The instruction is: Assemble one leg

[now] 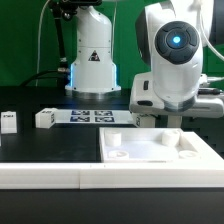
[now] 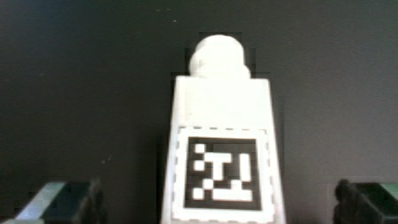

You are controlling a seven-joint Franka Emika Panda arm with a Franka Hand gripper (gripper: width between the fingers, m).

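In the wrist view a white leg with a rounded peg at its far end and a black-and-white tag on its upper face lies on the black table. My gripper is open and straddles its tagged end; the dark fingers stand apart from its sides with a gap on each side. In the exterior view the gripper hangs low just behind the large white square panel, and this leg is hidden there. Two other white legs lie at the exterior view's left.
The marker board lies on the table behind, in front of the arm's white base. A low white wall runs along the front edge beside the panel.
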